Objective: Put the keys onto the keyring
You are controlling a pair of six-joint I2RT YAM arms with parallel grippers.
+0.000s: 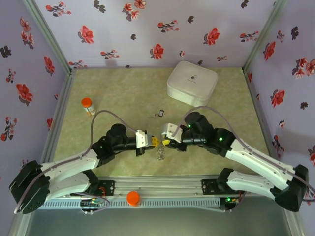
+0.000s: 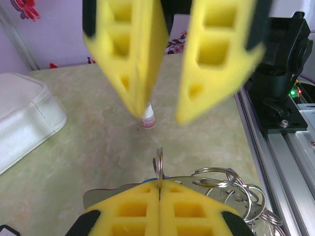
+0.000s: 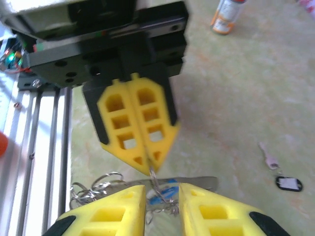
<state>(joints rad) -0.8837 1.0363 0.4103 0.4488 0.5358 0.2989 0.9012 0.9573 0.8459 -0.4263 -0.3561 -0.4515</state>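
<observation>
We see thin silver keyring (image 2: 158, 164) edge-on, upright, pinched at tips of left pincer (image 2: 159, 184), its yellow foam fingers pressed fully together. Blue-headed key (image 3: 169, 188) sits just beside ring at those tips. Loose bunch of silver split rings (image 2: 231, 191) trails alongside. Right pincer (image 3: 162, 191) faces it tip to tip, fingers parted slightly, straddling ring and blue key, gripping nothing. Small black-and-silver-headed key (image 3: 289, 183) lies flat, well apart, beyond both pincers.
</observation>
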